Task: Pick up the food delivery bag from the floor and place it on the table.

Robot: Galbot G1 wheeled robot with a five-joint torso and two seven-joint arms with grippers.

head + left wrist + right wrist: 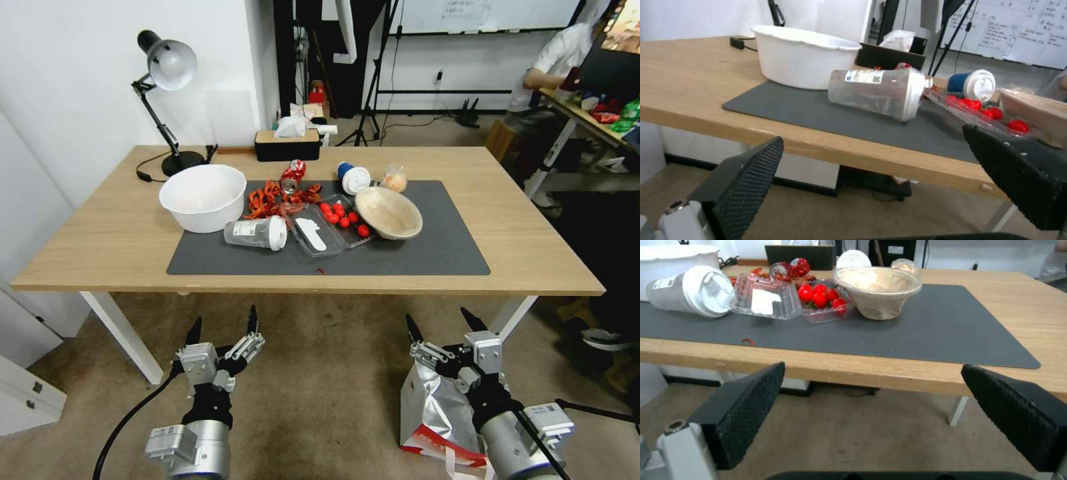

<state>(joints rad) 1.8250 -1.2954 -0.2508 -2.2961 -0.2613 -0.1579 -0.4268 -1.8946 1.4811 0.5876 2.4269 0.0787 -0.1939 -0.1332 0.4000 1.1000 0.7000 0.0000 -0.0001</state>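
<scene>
The food delivery bag [437, 417] stands on the floor [320, 400] before the worktop [533, 247], directly under the right tool [445, 328]. Both the right and left tool [223, 327] are released, jaws spread. Recommended: lower the right tool, clamp a strap handle, and lift clear of the worktop edge.

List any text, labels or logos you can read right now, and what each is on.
None is legible.
Clear plastic cup: white sticker with printed lines, too small to read.
Whiteboard: handwriting, blurred.
Food delivery bag: no print readable.
Red can: markings unreadable.
</scene>
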